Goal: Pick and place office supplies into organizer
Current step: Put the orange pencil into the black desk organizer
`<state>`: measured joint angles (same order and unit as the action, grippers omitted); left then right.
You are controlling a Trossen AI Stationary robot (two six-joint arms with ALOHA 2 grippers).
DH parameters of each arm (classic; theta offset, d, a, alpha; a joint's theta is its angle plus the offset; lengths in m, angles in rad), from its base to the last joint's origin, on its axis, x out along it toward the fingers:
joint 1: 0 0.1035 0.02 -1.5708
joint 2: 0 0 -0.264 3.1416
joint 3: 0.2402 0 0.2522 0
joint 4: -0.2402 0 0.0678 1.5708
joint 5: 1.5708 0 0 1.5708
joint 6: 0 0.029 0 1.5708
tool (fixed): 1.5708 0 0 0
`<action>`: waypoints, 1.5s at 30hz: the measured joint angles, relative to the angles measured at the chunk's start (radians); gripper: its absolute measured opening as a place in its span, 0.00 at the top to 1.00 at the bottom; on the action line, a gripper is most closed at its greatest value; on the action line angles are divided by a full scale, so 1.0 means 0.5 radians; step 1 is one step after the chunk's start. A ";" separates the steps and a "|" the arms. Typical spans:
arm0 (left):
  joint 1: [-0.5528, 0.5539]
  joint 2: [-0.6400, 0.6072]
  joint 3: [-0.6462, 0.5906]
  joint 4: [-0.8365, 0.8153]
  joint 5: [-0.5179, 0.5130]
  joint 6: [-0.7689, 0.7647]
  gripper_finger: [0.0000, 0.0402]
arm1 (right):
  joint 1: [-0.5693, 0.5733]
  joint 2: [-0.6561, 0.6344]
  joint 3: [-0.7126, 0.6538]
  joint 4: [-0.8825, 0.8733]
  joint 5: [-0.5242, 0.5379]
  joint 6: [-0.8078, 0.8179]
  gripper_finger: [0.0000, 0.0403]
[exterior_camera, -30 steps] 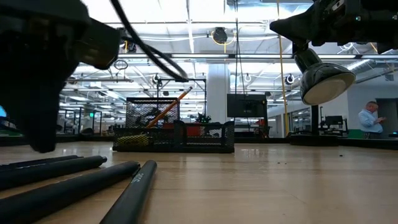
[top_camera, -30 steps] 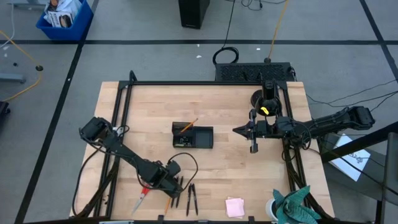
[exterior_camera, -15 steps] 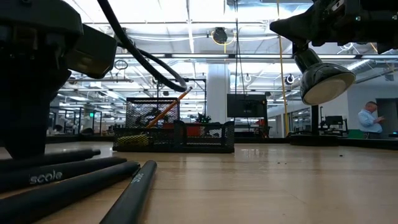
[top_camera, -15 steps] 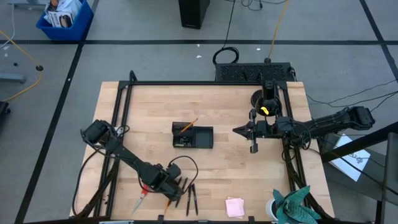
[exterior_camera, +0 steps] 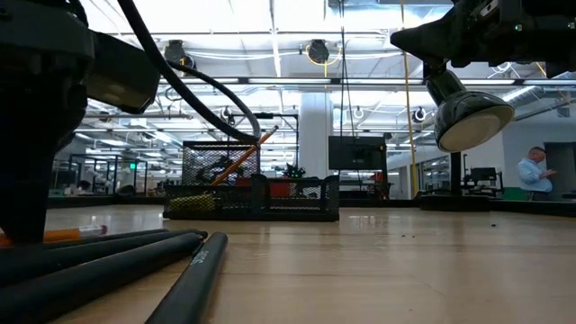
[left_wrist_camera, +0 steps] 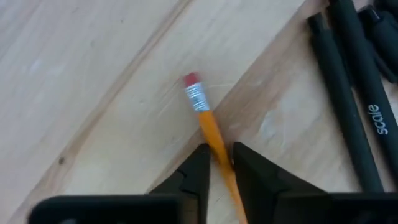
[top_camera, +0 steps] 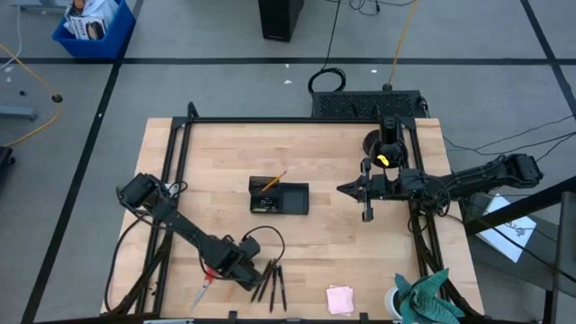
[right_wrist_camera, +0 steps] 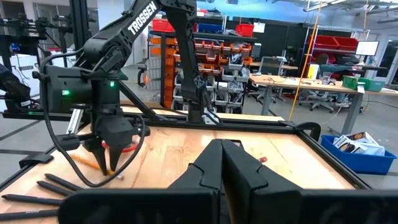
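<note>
While the left gripper [top_camera: 245, 274] sits low at the table's near edge from overhead, 4 black pens [top_camera: 273, 284] lie just beside it, red-handled scissors [top_camera: 205, 286] on its other side, and the organizer [top_camera: 279, 197] is well apart mid-table with 1 pencil sticking out. Right gripper [top_camera: 366, 214] hangs past the organizer, fingers pressed together, holding nothing. Low view: the pens [exterior_camera: 135, 261] lie right at the left arm's foot. Left wrist view: its fingers [left_wrist_camera: 198, 168] are narrowed around an orange pencil [left_wrist_camera: 208, 127], the pens [left_wrist_camera: 348, 93] close by.
</note>
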<state>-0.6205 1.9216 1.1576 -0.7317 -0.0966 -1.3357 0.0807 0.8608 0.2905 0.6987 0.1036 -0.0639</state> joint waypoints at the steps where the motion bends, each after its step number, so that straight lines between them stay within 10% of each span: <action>1: -0.001 0.013 0.000 0.009 -0.006 0.015 0.87 | 0.000 0.000 0.000 0.000 0.001 0.001 1.00; 10: -0.018 0.063 -0.001 0.180 -0.135 0.288 0.94 | 0.000 -0.001 0.000 -0.002 0.001 0.000 1.00; 31: 0.045 -0.429 0.192 0.243 -1.234 1.499 0.96 | 0.000 0.000 0.000 -0.001 0.001 0.001 1.00; 45: 0.355 -0.818 0.173 0.895 -1.152 2.804 0.94 | 0.000 0.000 -0.001 0.001 0.001 0.001 1.00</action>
<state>-0.4430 1.5127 1.2441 -0.2844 -0.6728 0.0665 0.0807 0.8608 0.2901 0.6991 0.1040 -0.0635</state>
